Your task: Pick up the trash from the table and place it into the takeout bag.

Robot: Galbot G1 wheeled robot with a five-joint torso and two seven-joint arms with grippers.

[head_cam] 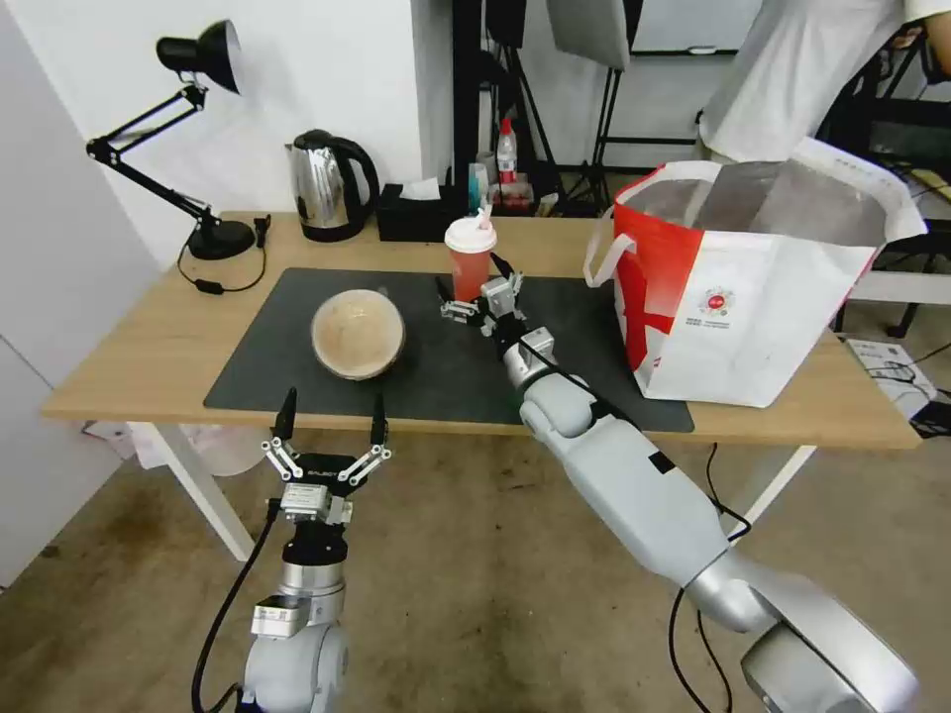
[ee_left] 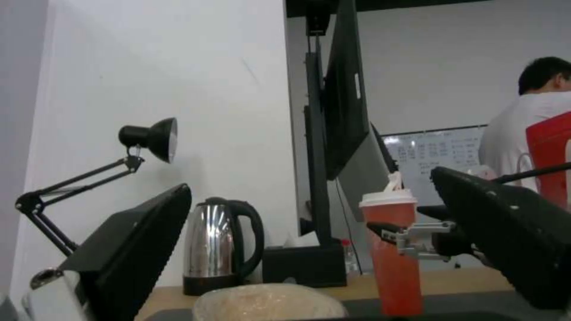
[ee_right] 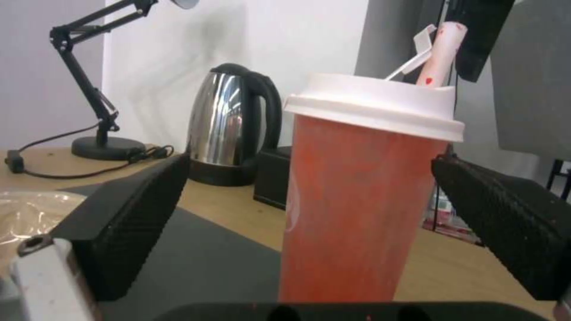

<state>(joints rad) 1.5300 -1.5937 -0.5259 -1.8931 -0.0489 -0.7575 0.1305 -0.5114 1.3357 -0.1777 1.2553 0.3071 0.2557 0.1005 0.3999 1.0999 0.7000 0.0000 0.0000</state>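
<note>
Two arms show in front of the table (head_cam: 129,371). On the left, the left gripper (head_cam: 330,424) hangs low by the near edge of the table, below the grey mat (head_cam: 287,347). Its fingers are spread wide and hold nothing. Just past it, the round beige bowl (head_cam: 358,333) sits on the mat. Behind the bowl, a steel kettle (head_cam: 325,186) and a black lamp (head_cam: 198,59) stand at the back. Next comes the red drink cup (head_cam: 470,259), upright on the mat. The right gripper (head_cam: 477,287) reaches out to it. Its fingers (ee_right: 128,218) are open, one on each side of the cup, not squeezing it. Far right, the takeout bag (head_cam: 753,297) stands open on the table.
</note>
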